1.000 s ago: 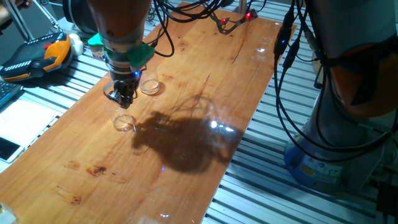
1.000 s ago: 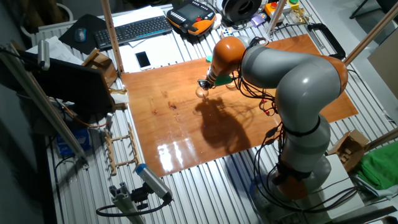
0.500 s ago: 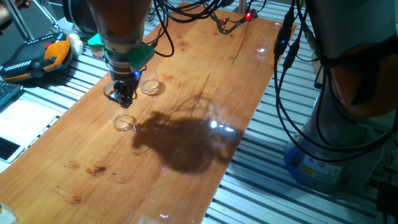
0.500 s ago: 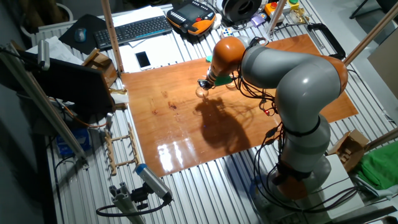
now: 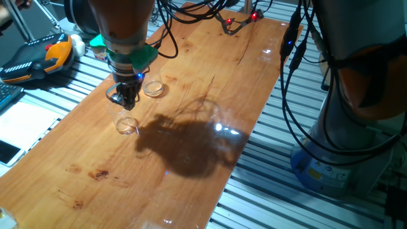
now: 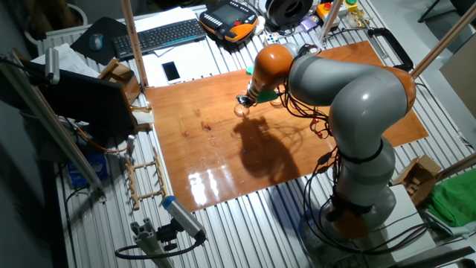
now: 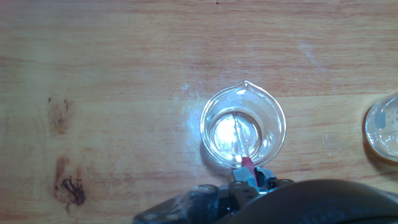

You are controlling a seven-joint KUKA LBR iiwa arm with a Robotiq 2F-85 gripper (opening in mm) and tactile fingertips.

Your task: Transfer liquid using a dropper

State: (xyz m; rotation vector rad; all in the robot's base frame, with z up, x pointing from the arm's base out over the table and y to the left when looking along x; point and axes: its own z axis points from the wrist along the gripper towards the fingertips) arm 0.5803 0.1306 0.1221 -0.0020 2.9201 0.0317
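Observation:
In the hand view a small clear cup (image 7: 243, 126) with a pouring lip stands right below me, holding a shallow layer of clear liquid (image 7: 221, 135). The thin transparent dropper (image 7: 239, 138) points down into it, its red end (image 7: 247, 163) pinched in my gripper (image 7: 249, 179), which is shut on it. From the side, the gripper (image 5: 126, 100) hangs just above this cup (image 5: 127, 124). A second clear cup (image 5: 152, 88) sits close behind it, also seen as a cup (image 7: 385, 127) at the right edge. In the other fixed view, the gripper (image 6: 244, 100) is small and the dropper is too fine to make out.
The wooden table top (image 5: 191, 146) is glossy, with dark stains near its front left. Cables and a red-lit part (image 5: 238, 22) lie at its far end. A teach pendant (image 5: 38, 57) and a keyboard (image 6: 160, 36) rest beyond the table's edge on the slatted metal bench.

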